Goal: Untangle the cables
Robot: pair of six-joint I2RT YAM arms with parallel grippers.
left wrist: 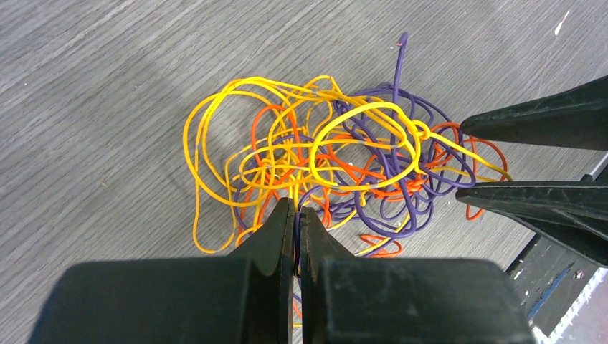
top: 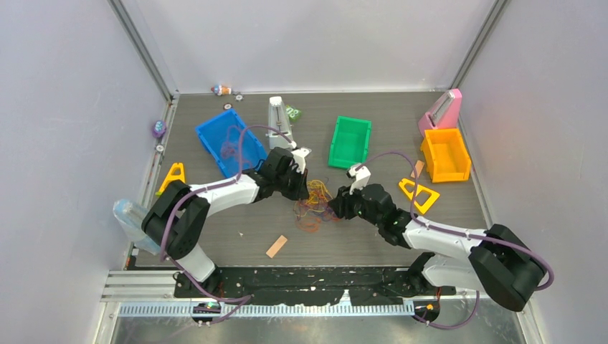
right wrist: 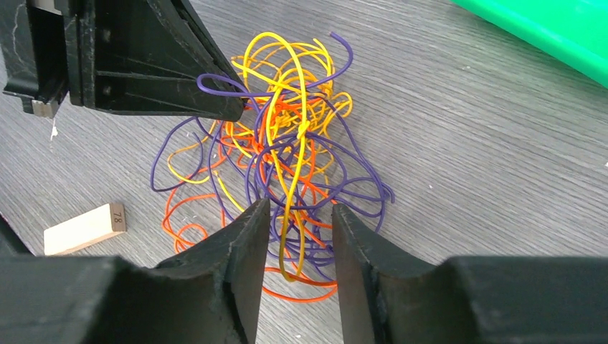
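Tangle of thin yellow, orange and purple cables (top: 315, 209) lies mid-table on grey wood-grain tabletop (top: 358, 244), between both arms. Left gripper (left wrist: 296, 215) closed, pinching purple strand (left wrist: 296, 240) at pile's edge. Right gripper (right wrist: 297, 215) jaws apart, straddling yellow strand (right wrist: 289, 215) below knot (right wrist: 302, 129), not clamped. Likely handling: light, limp, springy, slick; knots tighten if yanked. Best hold: single strand near loose end, pull slowly.

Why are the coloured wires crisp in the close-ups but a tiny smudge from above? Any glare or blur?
Top external view: soft even light, no glare; the cables are small, and the walls splay outward. Left wrist view: cables sharp; the left gripper, close to the lens, is dark and slightly soft. Right wrist view: strands sharp with faint shadows; the right gripper is black with visible edges.
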